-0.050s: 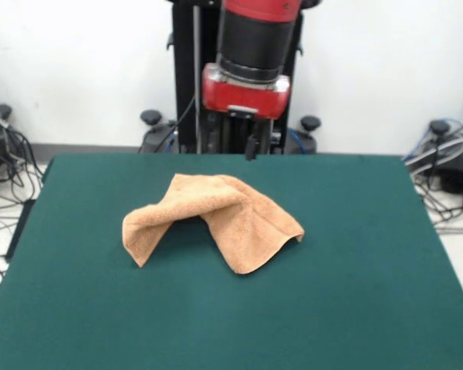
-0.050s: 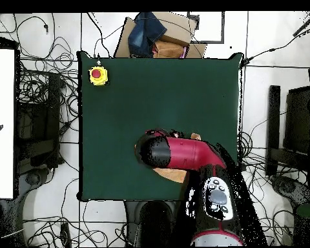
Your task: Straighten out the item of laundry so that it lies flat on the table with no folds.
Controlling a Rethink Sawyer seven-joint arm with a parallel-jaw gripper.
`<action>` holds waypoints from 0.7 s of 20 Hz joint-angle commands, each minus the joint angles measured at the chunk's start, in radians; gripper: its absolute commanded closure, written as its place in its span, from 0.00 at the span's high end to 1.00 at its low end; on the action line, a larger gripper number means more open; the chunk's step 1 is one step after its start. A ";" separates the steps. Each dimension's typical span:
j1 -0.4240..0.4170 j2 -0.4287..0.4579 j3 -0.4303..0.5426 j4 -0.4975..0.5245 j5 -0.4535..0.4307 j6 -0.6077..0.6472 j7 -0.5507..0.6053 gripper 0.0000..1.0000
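Bench (image 1: 370, 308): dark green top, bare along the near edge in the front view.
Towel (image 1: 216, 220): peach-orange, crumpled, humped up in a peak with folded flaps on both sides; sits about mid-bench, nearer the far edge.
End effector (image 1: 251, 146): hangs well above the bench, behind the towel's peak, apart from the cloth; spread or pressed together, cannot tell.
Arm (image 2: 183, 153): overhead, covers most of the towel.
Yellow box, red button (image 2: 97, 75): bench corner, well apart from the towel.
Containers: a cardboard box (image 2: 174, 39) just off the bench; blue cloth lies on it.

Nubby terry-cloth towel (image 1: 216, 221) lies on the matt, felt-like table (image 1: 355, 293); glossy red arm casing (image 1: 245, 91).
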 commanded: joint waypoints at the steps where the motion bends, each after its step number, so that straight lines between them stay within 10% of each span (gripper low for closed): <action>1: 0.035 -0.004 0.045 0.045 -0.035 0.063 0.071 1.00; 14: -0.005 0.043 0.055 0.043 -0.085 -0.013 0.041 1.00</action>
